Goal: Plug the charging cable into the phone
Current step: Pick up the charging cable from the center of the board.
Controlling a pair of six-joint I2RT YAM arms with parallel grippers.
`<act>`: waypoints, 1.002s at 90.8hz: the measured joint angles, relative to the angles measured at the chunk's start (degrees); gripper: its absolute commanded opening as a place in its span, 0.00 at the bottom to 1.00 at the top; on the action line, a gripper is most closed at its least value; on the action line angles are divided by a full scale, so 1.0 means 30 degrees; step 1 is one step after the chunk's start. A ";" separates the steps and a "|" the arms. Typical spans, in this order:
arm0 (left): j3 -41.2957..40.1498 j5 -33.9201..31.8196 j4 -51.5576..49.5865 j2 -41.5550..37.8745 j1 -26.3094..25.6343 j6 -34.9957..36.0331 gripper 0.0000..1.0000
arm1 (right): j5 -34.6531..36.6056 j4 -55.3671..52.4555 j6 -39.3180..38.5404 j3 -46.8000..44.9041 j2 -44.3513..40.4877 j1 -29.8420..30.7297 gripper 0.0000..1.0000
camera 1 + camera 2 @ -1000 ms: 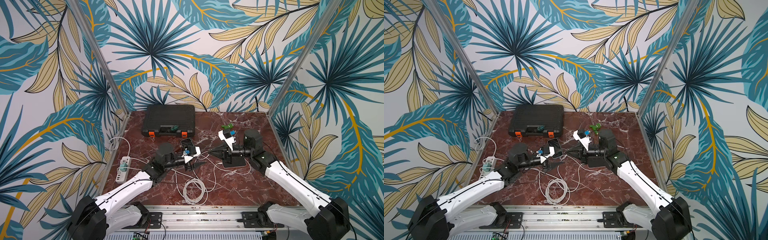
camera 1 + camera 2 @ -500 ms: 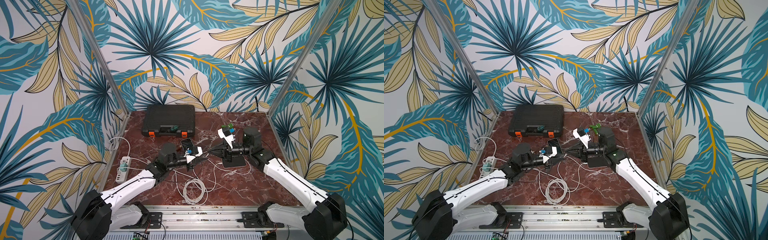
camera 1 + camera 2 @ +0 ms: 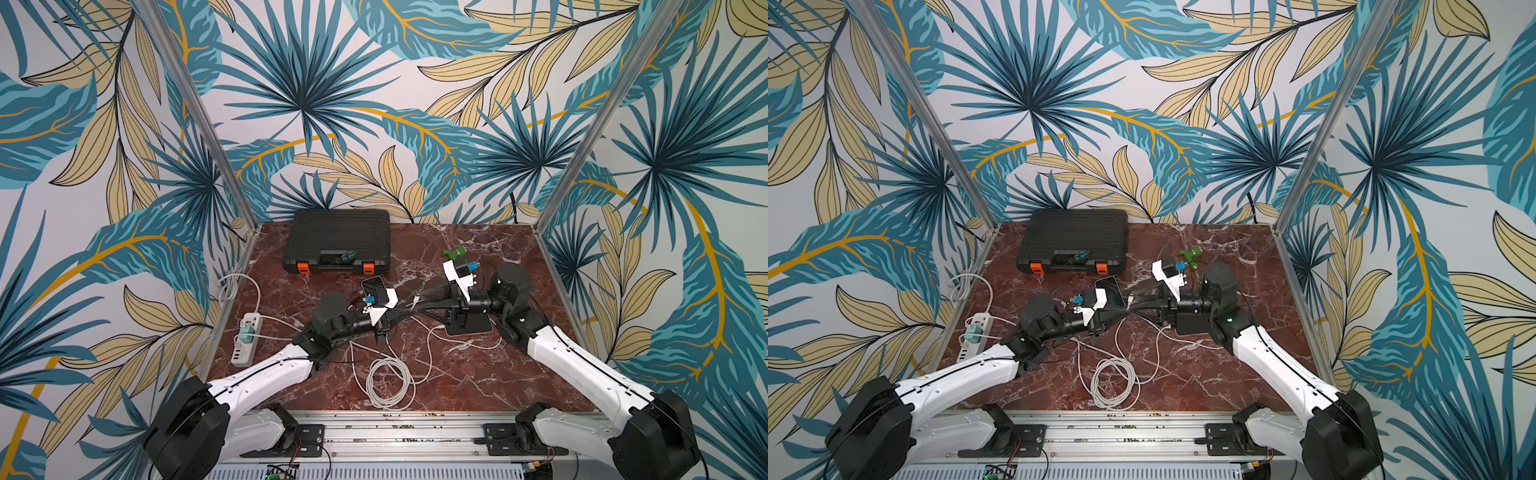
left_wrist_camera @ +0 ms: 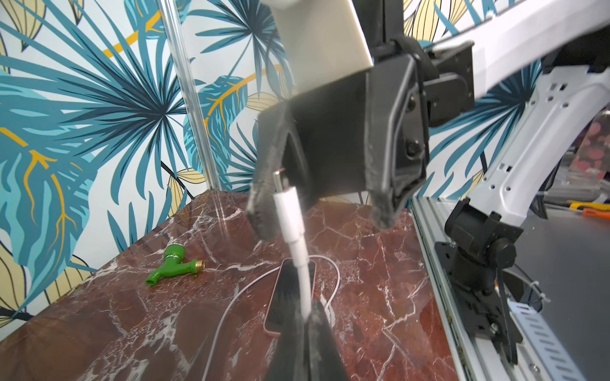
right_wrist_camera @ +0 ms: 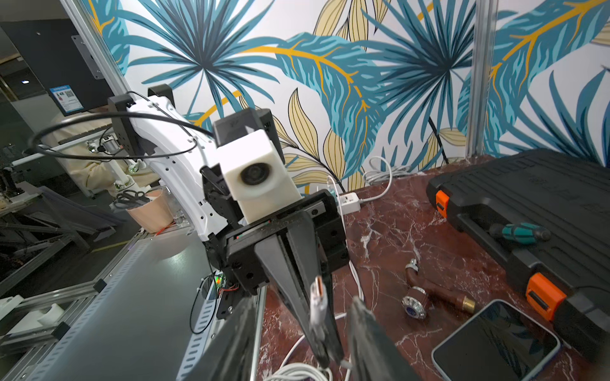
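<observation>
Gripping the charging cable (image 4: 304, 290) a short way behind its plug (image 4: 286, 201), the left claw (image 4: 307, 316) is clenched tight, and the white plug stands out past its tips with the metal end bare. The right claw (image 4: 321, 217) meets it head-on above the middle of the worktop (image 3: 478, 386). Its jaws stand apart on either side of the plug, released rather than pinching it. The rest of the cable trails down to a loose coil toward the front. The phone (image 3: 372, 286) lies flat, screen up, just in front of the tool case (image 3: 338, 237) and beside the left arm, with nothing plugged in. A second phone (image 4: 284, 297), pink-rimmed, lies flat under the right arm; which of the two is meant I cannot tell. By my reading the step in hand is a mid-air regrip of the plug, with the plugging itself not yet begun. The next move calls for the right claw to draw clear. The left must then carry the plug down to a phone's port end and square the metal tip with the slot. The free length of plug may bend under a push, so the right claw could usefully steady the phone.
</observation>
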 measured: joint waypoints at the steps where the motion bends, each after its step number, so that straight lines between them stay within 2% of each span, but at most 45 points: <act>1: -0.0066 -0.0029 0.0255 0.0022 0.0000 -0.0211 0.00 | 0.0022 0.0262 0.0073 -0.0117 -0.0044 0.0000 0.50; 16: -0.0459 -0.0393 0.2725 0.0284 0.0000 -0.2033 0.00 | 0.0386 0.4153 0.1370 -0.1923 -0.0503 0.0000 0.51; 34: -0.0495 -0.0321 0.4284 0.0663 0.0000 -0.3410 0.00 | 0.0583 0.7424 0.2280 -0.2339 -0.0350 0.0000 0.50; 65: -0.0495 -0.0175 0.4940 0.0758 0.0000 -0.4022 0.00 | 0.1071 0.9857 0.2477 -0.2127 0.1122 0.0146 0.47; 91: -0.0495 0.0007 0.5013 0.0918 0.0000 -0.4124 0.00 | 0.0962 1.0673 0.2863 -0.1552 0.2244 0.0597 0.33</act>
